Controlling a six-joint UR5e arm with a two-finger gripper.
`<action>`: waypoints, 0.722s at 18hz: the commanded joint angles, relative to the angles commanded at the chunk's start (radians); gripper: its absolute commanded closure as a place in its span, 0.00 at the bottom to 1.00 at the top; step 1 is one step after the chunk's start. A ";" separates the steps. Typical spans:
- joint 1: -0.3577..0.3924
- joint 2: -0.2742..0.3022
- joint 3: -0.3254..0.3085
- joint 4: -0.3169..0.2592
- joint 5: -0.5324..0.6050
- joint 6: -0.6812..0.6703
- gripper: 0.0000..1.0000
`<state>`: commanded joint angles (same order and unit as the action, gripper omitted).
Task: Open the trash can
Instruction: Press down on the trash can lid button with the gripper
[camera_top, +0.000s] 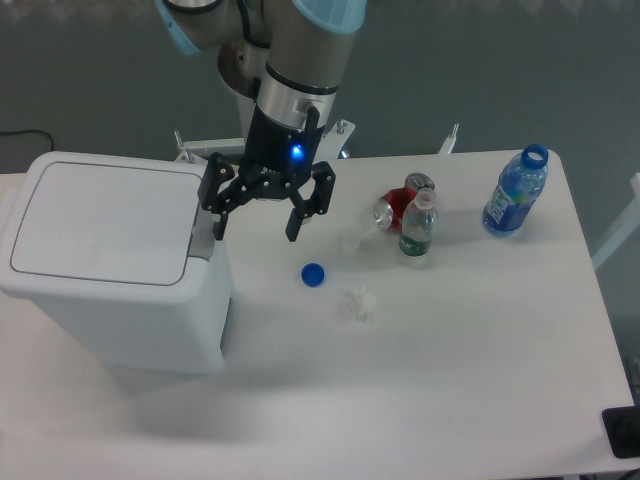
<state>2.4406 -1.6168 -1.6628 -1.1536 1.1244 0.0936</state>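
Trash can (115, 265) with its flat lid down sits at the table's (450, 400) 9 o'clock edge.
Gripper (256, 228), fingers spread wide and holding nothing, hovers at the can's 3 o'clock corner beside the grey tab (203, 243). Outward toward 3 o'clock lie a blue cap (313, 274), crumpled paper (356, 303), red can (397, 208), small bottle (418, 228) and capped blue bottle (516, 192); labels unreadable. Bare tabletop stretches toward 5 o'clock.
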 joint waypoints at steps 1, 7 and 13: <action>0.000 0.000 0.000 0.000 0.000 0.000 0.00; -0.002 0.002 -0.002 0.000 0.000 0.000 0.00; -0.002 0.000 -0.009 0.002 0.000 0.003 0.00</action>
<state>2.4390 -1.6168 -1.6720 -1.1520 1.1244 0.0966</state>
